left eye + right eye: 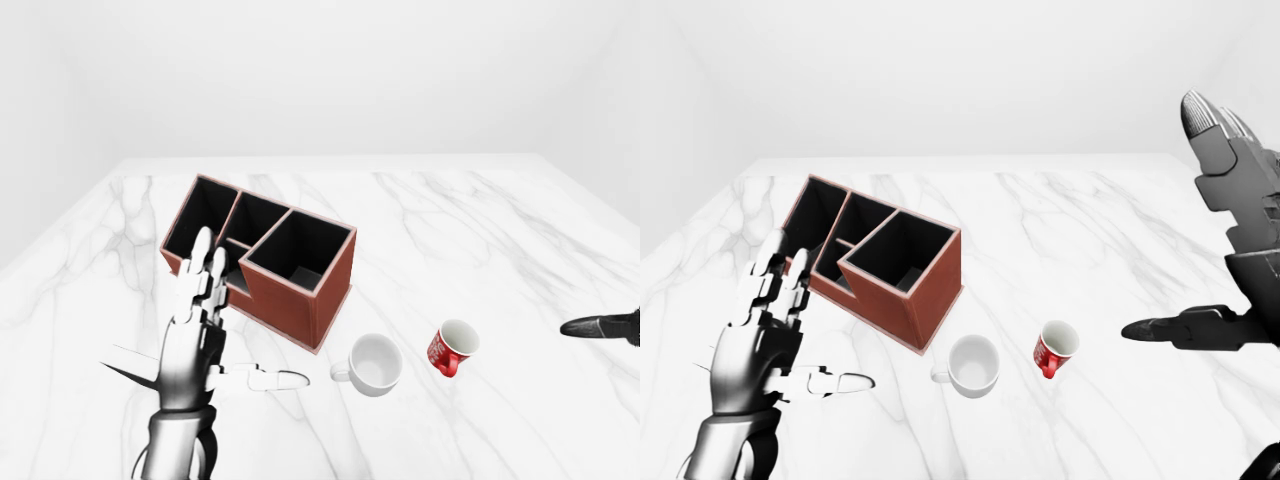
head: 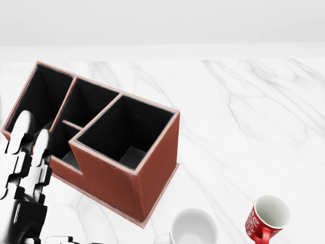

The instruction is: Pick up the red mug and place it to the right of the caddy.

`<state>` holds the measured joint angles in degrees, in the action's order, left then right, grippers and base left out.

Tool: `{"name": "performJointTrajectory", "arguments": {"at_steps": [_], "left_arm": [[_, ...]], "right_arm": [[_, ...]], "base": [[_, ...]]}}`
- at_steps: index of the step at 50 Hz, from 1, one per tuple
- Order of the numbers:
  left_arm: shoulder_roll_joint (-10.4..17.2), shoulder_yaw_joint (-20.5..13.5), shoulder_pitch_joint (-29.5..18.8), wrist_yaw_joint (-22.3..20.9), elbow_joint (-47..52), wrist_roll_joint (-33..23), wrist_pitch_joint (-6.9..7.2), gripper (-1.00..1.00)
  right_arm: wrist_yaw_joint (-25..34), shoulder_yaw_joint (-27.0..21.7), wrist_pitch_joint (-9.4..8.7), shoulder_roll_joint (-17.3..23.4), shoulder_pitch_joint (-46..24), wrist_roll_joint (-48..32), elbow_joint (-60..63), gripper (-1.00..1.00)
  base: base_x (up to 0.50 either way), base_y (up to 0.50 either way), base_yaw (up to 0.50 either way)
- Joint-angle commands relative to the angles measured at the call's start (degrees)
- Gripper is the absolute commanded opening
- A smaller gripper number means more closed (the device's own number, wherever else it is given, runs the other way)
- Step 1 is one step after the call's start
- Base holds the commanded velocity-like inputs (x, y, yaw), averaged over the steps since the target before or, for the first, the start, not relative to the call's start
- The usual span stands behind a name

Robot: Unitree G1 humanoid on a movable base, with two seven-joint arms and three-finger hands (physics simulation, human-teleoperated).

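We see a white marble table (image 1: 480,220) veined in grey, a reddish-brown caddy (image 1: 300,300) with black insides, a red mug (image 1: 452,349) with white lettering and white interior, a plain white mug (image 1: 374,364), and our silver-and-black hands (image 1: 195,330).

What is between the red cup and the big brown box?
In the left-eye view a white mug sits between the red mug and the caddy, nearer the bottom of the view. The rest is bare marble table.
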<state>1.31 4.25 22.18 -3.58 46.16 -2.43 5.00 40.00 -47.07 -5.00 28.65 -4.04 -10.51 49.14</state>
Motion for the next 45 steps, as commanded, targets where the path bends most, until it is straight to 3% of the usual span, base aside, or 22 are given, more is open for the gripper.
{"name": "performJointTrajectory", "arguments": {"at_steps": [1, 28, 45], "left_arm": [[-0.31, -0.40, 0.04, -0.31, 0.49, 0.04, 0.00, 1.00], [-0.02, 0.13, -0.03, -0.04, -0.27, -0.23, 0.00, 1.00], [-0.25, -0.37, -0.17, -0.34, -0.01, -0.04, 0.00, 1.00]], "right_arm": [[0.00, 2.77, 0.00, -3.45, 1.33, -6.35, 0.03, 1.00], [0.00, 9.28, 0.00, -9.52, 5.23, -12.37, -13.82, 1.00], [0.00, 11.98, 0.00, -9.66, 5.20, -14.58, -23.01, 1.00]], "base": [[0.00, 0.00, 0.00], [0.00, 0.00, 0.00], [0.00, 0.00, 0.00]]}}
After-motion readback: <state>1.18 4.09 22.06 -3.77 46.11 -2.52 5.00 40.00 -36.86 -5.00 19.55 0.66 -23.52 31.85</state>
